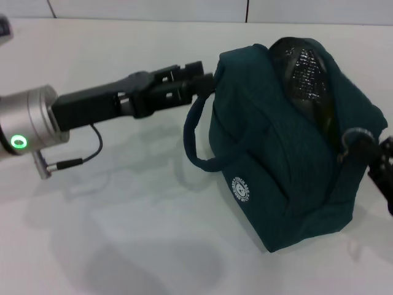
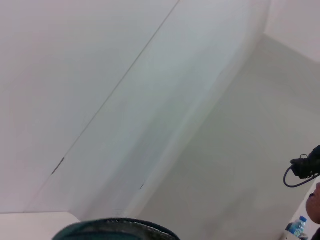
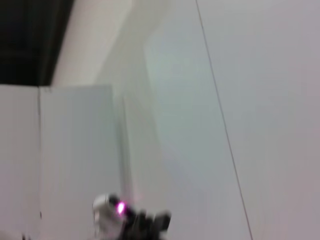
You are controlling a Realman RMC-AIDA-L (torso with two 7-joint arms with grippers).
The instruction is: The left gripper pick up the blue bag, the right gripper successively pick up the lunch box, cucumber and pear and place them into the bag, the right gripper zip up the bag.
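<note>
On the white table (image 1: 123, 246), right of centre, the blue bag (image 1: 276, 166) stood upright with its top partly open, exposing foil lining (image 1: 307, 74). From the left, the left gripper (image 1: 206, 83) reached in, open at the bag's upper left edge above one looped handle (image 1: 193, 141). At the bag's right end, the right gripper (image 1: 382, 161) sat by the zipper pull (image 1: 351, 140); its finger state could not be determined.

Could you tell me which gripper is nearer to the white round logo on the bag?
Left, narrowly. The left gripper is open at the bag's upper edge, up and left of the logo. The right gripper is at the bag's far right side.
</note>
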